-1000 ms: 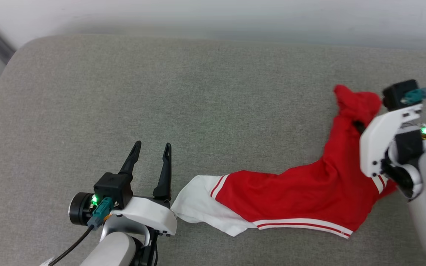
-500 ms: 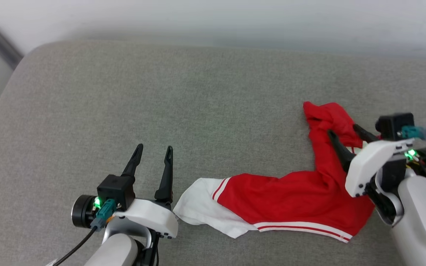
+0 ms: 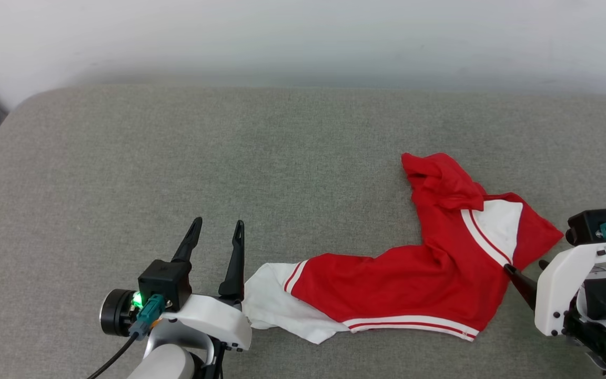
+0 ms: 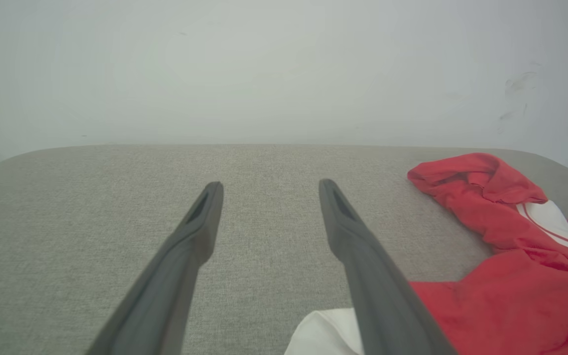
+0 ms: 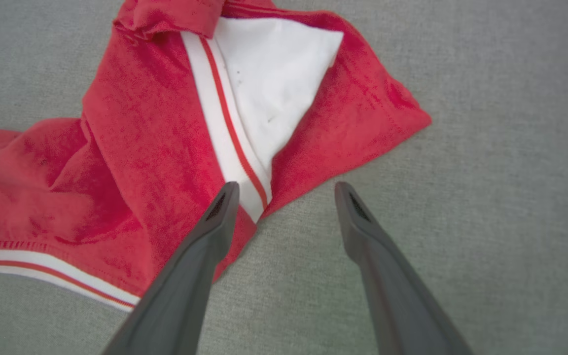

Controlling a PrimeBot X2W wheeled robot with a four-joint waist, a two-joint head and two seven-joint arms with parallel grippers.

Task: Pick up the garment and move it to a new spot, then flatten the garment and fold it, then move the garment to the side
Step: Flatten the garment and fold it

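Note:
The garment (image 3: pixel 397 284) lies crumpled in a long strip on the grey padded surface, red with a white sleeve at its left end and a white, red-striped patch showing at its right end. My left gripper (image 3: pixel 218 222) stands open just left of the white sleeve, nothing between its fingers; in the left wrist view the left gripper (image 4: pixel 271 185) points over bare fabric with the garment (image 4: pixel 501 276) to its right. My right gripper (image 3: pixel 525 266) is open at the garment's right edge. In the right wrist view the right gripper (image 5: pixel 287 186) hovers apart from the garment (image 5: pixel 141 148), its left fingertip over the red-striped white band.
The grey padded surface (image 3: pixel 177 158) stretches wide to the left and behind the garment. A pale wall (image 3: pixel 303 37) rises along its far edge. The surface's rounded left corner (image 3: pixel 13 110) drops off beside a dark strip.
My right gripper has opened, let go of the garment's red end and drawn back to the lower right. That end now lies flat with white showing. The head view has shifted.

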